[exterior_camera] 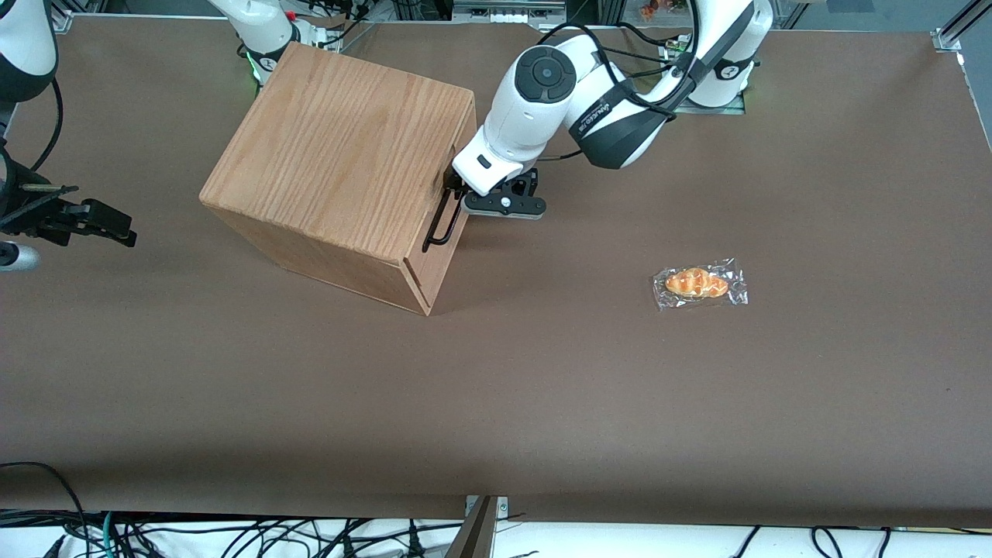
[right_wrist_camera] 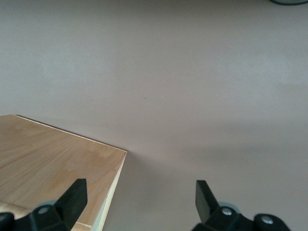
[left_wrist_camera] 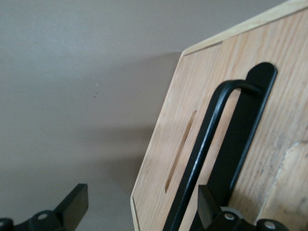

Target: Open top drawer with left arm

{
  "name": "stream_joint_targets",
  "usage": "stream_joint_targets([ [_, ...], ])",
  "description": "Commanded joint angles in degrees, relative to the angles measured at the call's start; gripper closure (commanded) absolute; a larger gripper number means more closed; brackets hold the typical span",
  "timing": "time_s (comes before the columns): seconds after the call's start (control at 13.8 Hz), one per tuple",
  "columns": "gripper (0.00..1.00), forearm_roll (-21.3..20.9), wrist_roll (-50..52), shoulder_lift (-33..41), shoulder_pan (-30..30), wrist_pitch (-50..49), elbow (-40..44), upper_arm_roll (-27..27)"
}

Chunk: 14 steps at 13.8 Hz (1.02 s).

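The wooden cabinet (exterior_camera: pixel 341 155) stands on the brown table, its front turned toward the working arm's end. The top drawer (exterior_camera: pixel 443 260) sits flush in it, with its black bar handle (exterior_camera: pixel 438 222) running along the front. My left arm (exterior_camera: pixel 542 93) reaches down in front of the drawer. My left gripper (exterior_camera: pixel 449 186) is at the handle's end farther from the front camera. In the left wrist view the gripper (left_wrist_camera: pixel 142 208) is open wide. The handle (left_wrist_camera: pixel 207 139) passes between its fingertips (left_wrist_camera: pixel 73 204), close to one of them, over the oak drawer front (left_wrist_camera: pixel 192 96).
A wrapped bread roll (exterior_camera: pixel 700 284) lies on the table toward the working arm's end, nearer the front camera than the cabinet. The drawer front has a narrow slot (left_wrist_camera: pixel 181 151) beside the handle. A cabinet corner (right_wrist_camera: pixel 57 163) shows in the right wrist view.
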<state>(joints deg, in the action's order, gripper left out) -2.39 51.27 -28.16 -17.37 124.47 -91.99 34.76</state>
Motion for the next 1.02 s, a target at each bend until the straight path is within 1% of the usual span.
stream_joint_targets([
  [0.0,0.00,-2.0,-0.5,-0.8,-1.1,1.5,1.0,-0.3],
  [0.15,0.00,-2.1,-0.8,-0.7,-1.0,1.5,1.0,-0.4],
  [0.36,0.00,-2.1,-1.2,-0.6,-0.9,1.5,1.0,-1.9],
  [0.94,0.00,-2.1,-1.0,0.0,-0.5,0.7,0.2,-2.5],
])
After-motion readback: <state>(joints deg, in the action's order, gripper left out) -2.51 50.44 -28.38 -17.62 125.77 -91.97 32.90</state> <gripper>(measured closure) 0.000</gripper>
